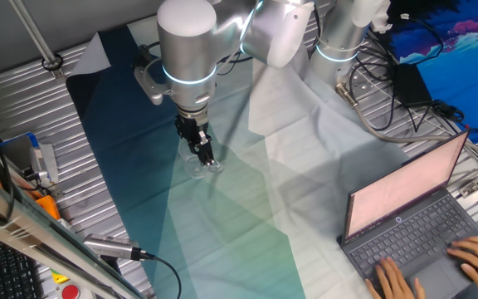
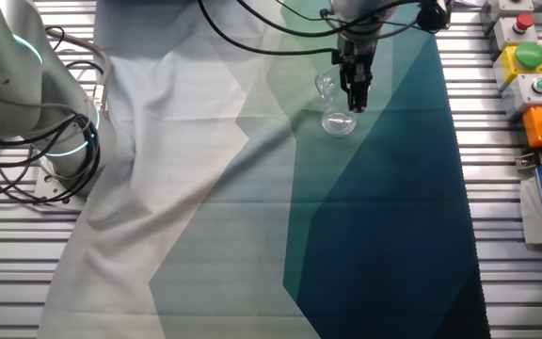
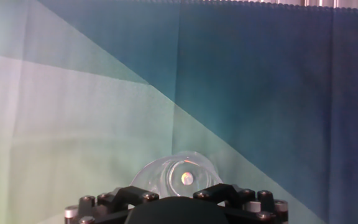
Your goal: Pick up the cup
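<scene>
The cup (image 1: 196, 169) is a small clear glass mug seen against the teal part of the cloth. In the other fixed view its round base (image 2: 339, 122) and side handle (image 2: 325, 85) show. My gripper (image 1: 205, 156) points straight down at it, with the black fingers (image 2: 356, 94) wide apart at the cup's rim. They are not shut on the cup's wall. In the hand view the cup (image 3: 179, 174) lies just past the gripper's black links (image 3: 178, 208). I cannot tell whether the cup is off the cloth.
A folded cloth in white, green and teal (image 1: 247, 208) covers the table. A laptop (image 1: 413, 224) with typing hands is at the front right. Button boxes (image 2: 525, 56) and cables (image 2: 26, 160) line the sides. A second arm base (image 1: 338, 37) stands behind.
</scene>
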You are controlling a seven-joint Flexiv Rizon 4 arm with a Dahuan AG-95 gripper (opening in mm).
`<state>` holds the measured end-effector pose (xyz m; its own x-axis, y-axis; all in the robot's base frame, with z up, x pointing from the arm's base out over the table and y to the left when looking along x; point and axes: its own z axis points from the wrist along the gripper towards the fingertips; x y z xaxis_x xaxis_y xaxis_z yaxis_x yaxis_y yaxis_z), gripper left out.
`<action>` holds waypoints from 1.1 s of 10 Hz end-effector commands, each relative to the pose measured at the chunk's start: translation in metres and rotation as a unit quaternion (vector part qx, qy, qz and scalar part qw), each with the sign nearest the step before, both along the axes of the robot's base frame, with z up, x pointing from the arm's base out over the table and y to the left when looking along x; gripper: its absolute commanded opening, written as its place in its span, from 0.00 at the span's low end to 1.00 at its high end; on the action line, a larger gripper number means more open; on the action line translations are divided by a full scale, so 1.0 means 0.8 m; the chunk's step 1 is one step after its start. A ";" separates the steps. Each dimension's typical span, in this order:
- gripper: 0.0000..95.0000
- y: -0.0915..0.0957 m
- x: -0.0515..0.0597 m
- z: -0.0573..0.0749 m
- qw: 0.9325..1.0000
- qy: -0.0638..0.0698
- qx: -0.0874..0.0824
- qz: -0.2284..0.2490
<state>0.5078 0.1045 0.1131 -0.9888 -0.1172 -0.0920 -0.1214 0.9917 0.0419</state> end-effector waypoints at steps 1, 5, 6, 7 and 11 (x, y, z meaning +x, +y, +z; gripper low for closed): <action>1.00 -0.001 0.001 0.001 1.000 -0.003 -0.006 0.002; 1.00 -0.001 0.001 0.002 1.000 -0.007 -0.012 0.009; 1.00 -0.001 0.001 0.002 1.000 -0.007 -0.013 0.010; 1.00 -0.001 0.001 0.002 1.000 -0.009 -0.015 0.013; 1.00 -0.005 0.000 0.003 0.999 -0.013 -0.022 0.022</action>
<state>0.5082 0.0993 0.1154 -0.9795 -0.1676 -0.1115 -0.1678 0.9858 -0.0077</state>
